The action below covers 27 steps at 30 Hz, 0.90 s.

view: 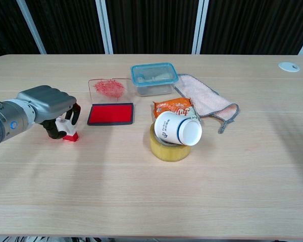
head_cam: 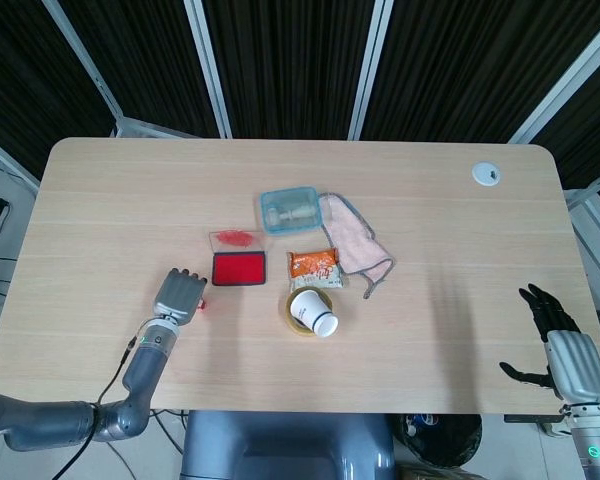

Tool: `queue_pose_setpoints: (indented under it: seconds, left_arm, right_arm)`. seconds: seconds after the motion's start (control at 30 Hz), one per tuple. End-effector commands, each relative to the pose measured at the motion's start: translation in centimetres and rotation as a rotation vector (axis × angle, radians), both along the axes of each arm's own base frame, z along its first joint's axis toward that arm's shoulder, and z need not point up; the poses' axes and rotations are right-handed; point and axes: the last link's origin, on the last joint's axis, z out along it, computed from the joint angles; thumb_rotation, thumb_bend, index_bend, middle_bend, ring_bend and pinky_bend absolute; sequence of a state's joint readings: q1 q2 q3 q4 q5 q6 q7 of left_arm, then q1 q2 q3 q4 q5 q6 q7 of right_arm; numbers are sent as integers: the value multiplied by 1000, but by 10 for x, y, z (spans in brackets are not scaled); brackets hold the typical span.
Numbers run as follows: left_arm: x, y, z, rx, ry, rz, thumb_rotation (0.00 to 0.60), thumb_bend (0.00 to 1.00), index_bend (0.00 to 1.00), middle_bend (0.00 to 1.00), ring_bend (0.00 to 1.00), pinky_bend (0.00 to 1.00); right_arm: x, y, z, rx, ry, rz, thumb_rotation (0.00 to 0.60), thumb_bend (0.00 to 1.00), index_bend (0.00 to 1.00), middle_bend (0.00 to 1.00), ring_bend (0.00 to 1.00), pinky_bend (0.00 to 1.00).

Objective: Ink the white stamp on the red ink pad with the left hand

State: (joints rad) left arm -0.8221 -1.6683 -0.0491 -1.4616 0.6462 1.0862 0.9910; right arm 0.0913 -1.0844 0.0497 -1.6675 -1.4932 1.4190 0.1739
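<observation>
One left hand (view: 48, 107) lets go of stamp (view: 69, 132), beside ink pad (view: 111, 113).

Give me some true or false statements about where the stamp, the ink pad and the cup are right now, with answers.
1. The left robot hand has its fingers around the stamp. True.
2. The stamp sits on the red ink pad. False: it is on the table, left of the pad.
3. The paper cup lies tipped on the tape roll. True.
4. The blue-lidded container is nearer the camera than the pad. False: it is behind it.
5. The right robot hand holds the pink cloth. False: it holds nothing.
</observation>
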Motion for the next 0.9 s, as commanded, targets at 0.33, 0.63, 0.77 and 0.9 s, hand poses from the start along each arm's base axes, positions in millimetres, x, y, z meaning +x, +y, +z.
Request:
queue_pose_setpoints:
  seconds: [0.33,0.63,0.77,0.9]
  left_arm:
    - [2,1,15,30,-15,11,600,209,170,146,133,223]
    - [-1,-14,65,114,-125,7,600,169,111,64,59,150]
    - [-13,-35,100,168,-171,1,600,167,98,51,50,134]
    - [-27,-59,129,230,-239,-4,600,143,65,33,44,123]
  right_arm:
    - [0,0,0,0,4,2,600,168,0,0,0,185]
    - [-1,1,1,-2,16,4,600,168,0,0,0,185]
    - [0,1,0,-4,30,12,600,167,0,0,0,185]
    - [-1,1,0,-8,48,18,600,168,0,0,0,185]
